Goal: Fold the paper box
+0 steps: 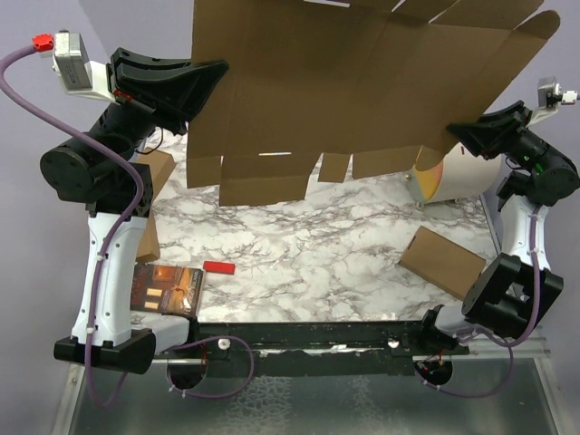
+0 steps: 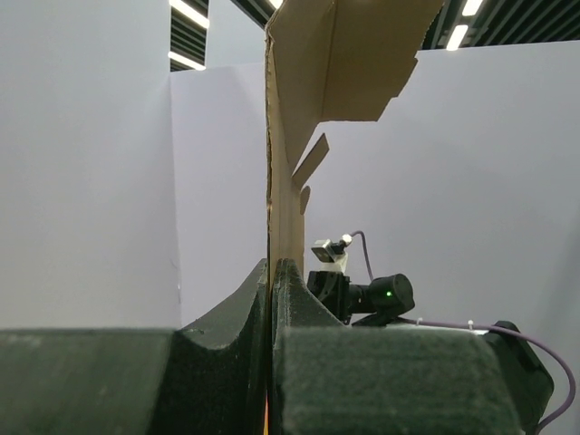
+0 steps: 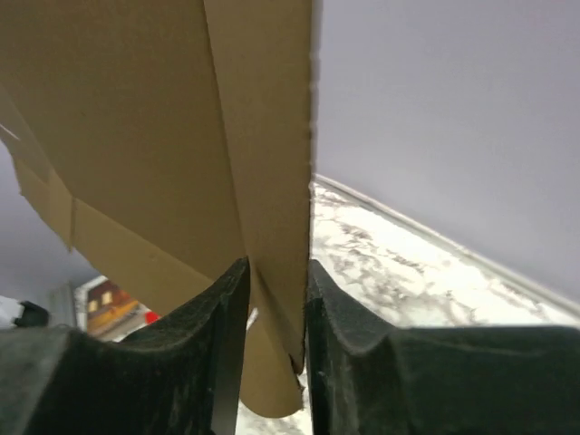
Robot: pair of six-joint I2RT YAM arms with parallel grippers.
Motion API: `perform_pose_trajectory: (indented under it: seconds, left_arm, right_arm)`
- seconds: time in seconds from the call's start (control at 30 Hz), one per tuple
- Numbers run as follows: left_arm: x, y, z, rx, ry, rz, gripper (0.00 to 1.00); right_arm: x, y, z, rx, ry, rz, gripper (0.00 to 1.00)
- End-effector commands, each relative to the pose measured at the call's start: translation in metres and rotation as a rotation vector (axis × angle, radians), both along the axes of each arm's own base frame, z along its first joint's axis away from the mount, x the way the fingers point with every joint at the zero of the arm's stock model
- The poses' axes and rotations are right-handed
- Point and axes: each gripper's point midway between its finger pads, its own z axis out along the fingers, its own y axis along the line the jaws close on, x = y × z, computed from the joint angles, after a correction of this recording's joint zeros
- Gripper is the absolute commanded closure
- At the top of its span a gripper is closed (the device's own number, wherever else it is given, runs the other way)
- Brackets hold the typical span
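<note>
The paper box (image 1: 344,91) is a big flat sheet of brown corrugated cardboard held upright in the air above the marble table (image 1: 308,245), with its flaps and tabs hanging down. My left gripper (image 1: 217,77) is shut on its left edge. In the left wrist view the sheet (image 2: 290,136) rises edge-on from between the pressed fingers of that gripper (image 2: 272,267). My right gripper (image 1: 458,131) is at the sheet's right edge. In the right wrist view a flap (image 3: 163,136) slants between the jaws of that gripper (image 3: 276,267), which stand partly closed with a gap beside the cardboard.
A small brown cardboard box (image 1: 444,263) lies at the right front, and another (image 1: 159,172) sits behind the left arm. A cream cylinder with an orange end (image 1: 435,177) stands under the sheet's right side. A red piece (image 1: 218,267) and a dark printed pack (image 1: 168,290) lie at the front left.
</note>
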Motion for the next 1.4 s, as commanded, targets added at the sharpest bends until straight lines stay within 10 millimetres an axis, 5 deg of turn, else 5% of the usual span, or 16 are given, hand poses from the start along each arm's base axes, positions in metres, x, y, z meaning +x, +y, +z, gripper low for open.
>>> perform_pose_trajectory:
  seconds: [0.0,0.17,0.37,0.53,0.7,0.9,1.23,1.37]
  left_arm:
    - [-0.009,0.005,0.005,-0.011,-0.043,0.036,1.0]
    - [0.015,0.008,-0.008,0.002,-0.005,0.127,1.0]
    - [0.052,0.024,-0.042,0.041,0.081,0.338,1.0]
    - [0.075,0.043,-0.086,0.071,0.183,0.508,0.68]
    - [0.088,0.06,-0.138,0.135,0.317,0.636,0.49]
    - [0.064,0.071,-0.172,0.19,0.371,0.691,0.35]
    - [0.042,0.076,-0.208,0.307,0.465,0.713,0.33]
    - [0.037,0.063,-0.214,0.345,0.427,0.641,0.31]
  right_arm:
    - [-0.015,0.007,0.006,-0.058,-0.047,0.03,0.78]
    - [-0.021,0.01,0.0,-0.087,-0.056,0.029,0.99]
    - [-0.019,0.008,0.002,-0.143,-0.054,-0.007,0.99]
    - [-0.013,0.002,0.008,-0.211,-0.056,-0.066,0.99]
    - [-0.015,0.002,0.006,-0.258,-0.051,-0.053,0.99]
    - [-0.016,0.003,-0.007,-0.301,-0.037,0.011,0.99]
    - [-0.002,0.0,-0.018,-0.398,-0.014,-0.06,0.99]
    - [0.002,0.008,-0.026,-0.436,-0.01,-0.043,0.99]
